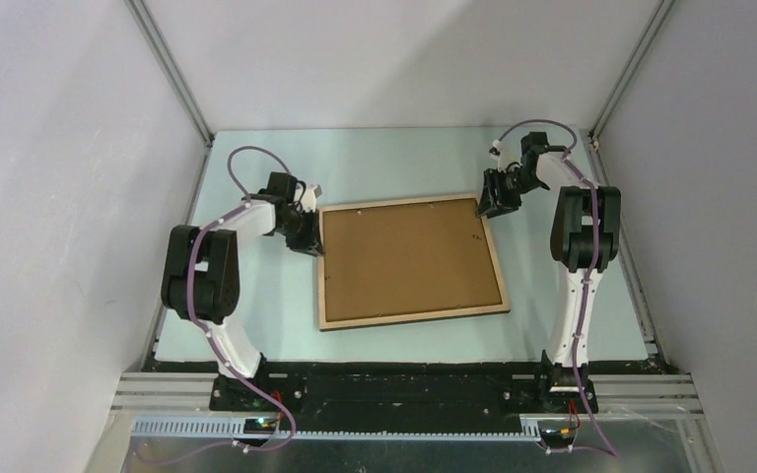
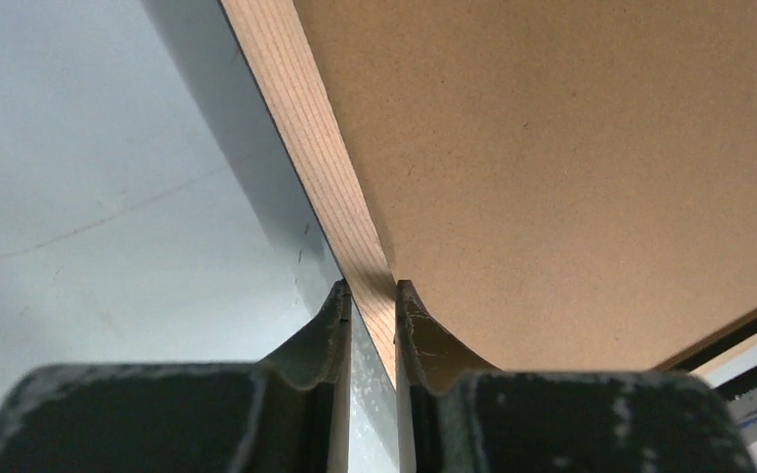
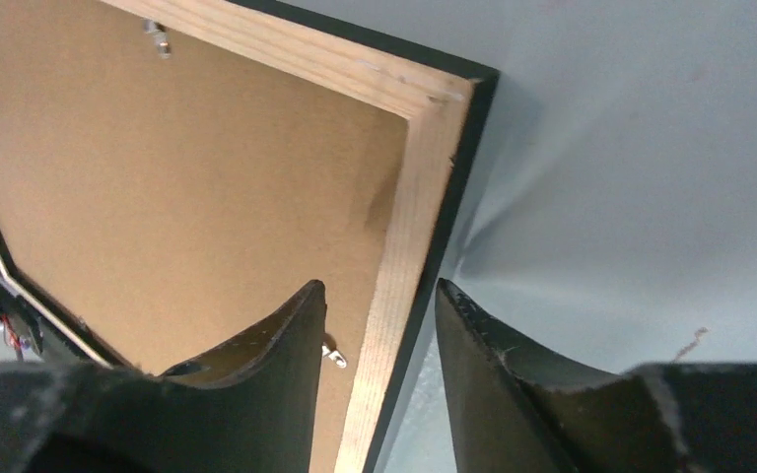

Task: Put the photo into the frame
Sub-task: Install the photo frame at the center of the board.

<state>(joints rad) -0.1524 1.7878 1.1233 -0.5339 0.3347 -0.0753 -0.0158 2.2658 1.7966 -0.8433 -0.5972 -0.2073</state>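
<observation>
1. A pale blue-green flat bench (image 1: 404, 163) fills the middle of the top view, matte, with faint scratches.
2. Plain white panel walls (image 1: 59, 197) enclose it on the left, rear and right.
3. Slim silver aluminium posts (image 1: 172, 74) rise at both rear corners.
4. Ribbed silver aluminium rails (image 1: 158, 389) line the near edge.
5. The light is soft and even, and the shadows are faint.

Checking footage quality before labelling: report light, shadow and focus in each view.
Top external: even soft light, no glare, the frame crisp against the table. Left wrist: a dark shadow band on the table beside the frame's wooden rail; the left claw blurs, too near the lens. Right wrist: soft shadows fan from the frame's corner; the right claw is dark, edges soft.
</observation>
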